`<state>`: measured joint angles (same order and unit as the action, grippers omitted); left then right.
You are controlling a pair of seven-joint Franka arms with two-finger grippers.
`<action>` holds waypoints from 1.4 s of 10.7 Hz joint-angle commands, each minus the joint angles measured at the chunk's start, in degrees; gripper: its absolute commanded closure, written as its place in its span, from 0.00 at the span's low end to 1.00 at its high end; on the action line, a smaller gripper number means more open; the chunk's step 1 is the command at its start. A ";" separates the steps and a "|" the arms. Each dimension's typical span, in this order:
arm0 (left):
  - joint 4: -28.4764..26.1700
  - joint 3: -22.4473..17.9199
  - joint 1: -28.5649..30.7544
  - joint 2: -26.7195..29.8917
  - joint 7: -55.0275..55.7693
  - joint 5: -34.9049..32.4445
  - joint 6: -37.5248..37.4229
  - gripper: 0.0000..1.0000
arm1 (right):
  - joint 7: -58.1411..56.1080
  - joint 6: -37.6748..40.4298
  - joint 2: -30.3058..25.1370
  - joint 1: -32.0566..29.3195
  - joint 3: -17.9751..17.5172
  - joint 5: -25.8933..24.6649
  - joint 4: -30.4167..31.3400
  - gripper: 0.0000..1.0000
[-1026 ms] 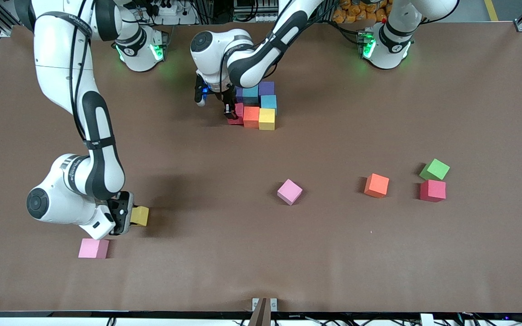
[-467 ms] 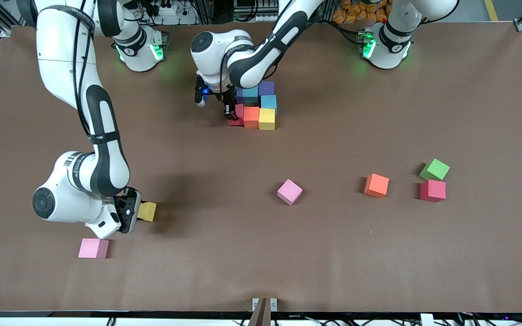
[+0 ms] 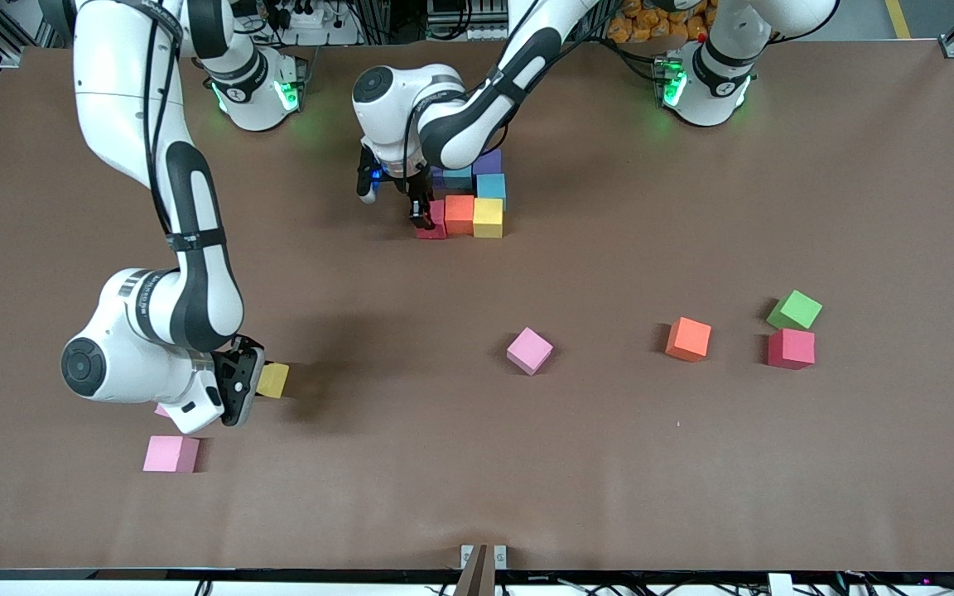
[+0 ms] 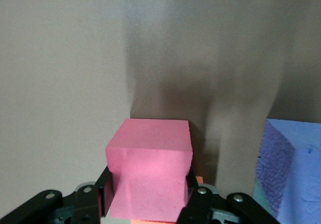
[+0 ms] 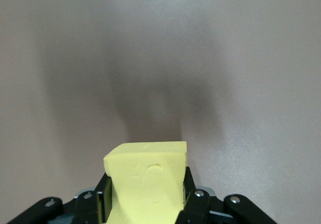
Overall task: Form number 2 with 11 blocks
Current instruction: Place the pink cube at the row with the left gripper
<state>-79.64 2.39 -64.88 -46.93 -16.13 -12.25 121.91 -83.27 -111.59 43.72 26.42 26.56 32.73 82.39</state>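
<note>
The blocks of the number 2 point(image 3: 469, 194) stand clustered near the robots' bases: purple point(image 3: 487, 161), cyan point(image 3: 491, 186), orange point(image 3: 459, 213) and yellow point(image 3: 488, 218) cubes touching. My left gripper point(image 3: 426, 217) is shut on a rose-red block point(image 3: 433, 227) point(image 4: 149, 169), held low against the orange cube at the right arm's end of that row. A purple cube point(image 4: 296, 169) shows beside it in the left wrist view. My right gripper point(image 3: 266, 382) point(image 5: 145, 204) is shut on a yellow block point(image 3: 275, 379) point(image 5: 145, 184), well above the table.
Loose cubes lie nearer the front camera: a pink one point(image 3: 529, 350) mid-table, an orange one point(image 3: 688, 338), a green one point(image 3: 794, 310) touching a deep red one point(image 3: 791, 348) toward the left arm's end, and a pink one point(image 3: 171, 454) under the right arm.
The right gripper has carried the yellow block up off the table and a little toward the middle. The left gripper has kept the rose-red block beside the orange cube.
</note>
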 commanded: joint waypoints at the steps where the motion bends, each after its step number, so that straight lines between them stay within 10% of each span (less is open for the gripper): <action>1: 0.54 -0.72 -0.69 -0.27 -1.00 -1.20 0.52 0.77 | 0.74 1.19 -0.91 0.48 0.78 1.11 0.93 0.70; 2: 0.54 -0.72 -0.69 -0.27 -0.74 -1.20 0.52 0.76 | 1.61 1.98 -0.91 0.48 0.78 1.11 0.85 0.70; 4: 0.45 -0.64 -0.69 -0.18 3.97 -0.50 0.52 0.00 | 2.14 2.52 -0.91 0.30 0.78 1.11 0.93 0.70; 8: 0.54 -0.46 -1.74 3.41 10.59 -0.41 -0.88 0.00 | 2.58 2.95 -0.91 0.13 0.78 1.20 1.20 0.70; 15: 0.63 -0.72 9.82 22.30 14.11 2.67 -31.35 0.00 | 20.21 5.95 -2.41 6.18 1.74 1.46 1.37 0.70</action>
<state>-77.12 1.33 -60.72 -28.36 -1.49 -11.06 94.23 -67.51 -106.07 42.93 29.91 27.32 33.00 82.55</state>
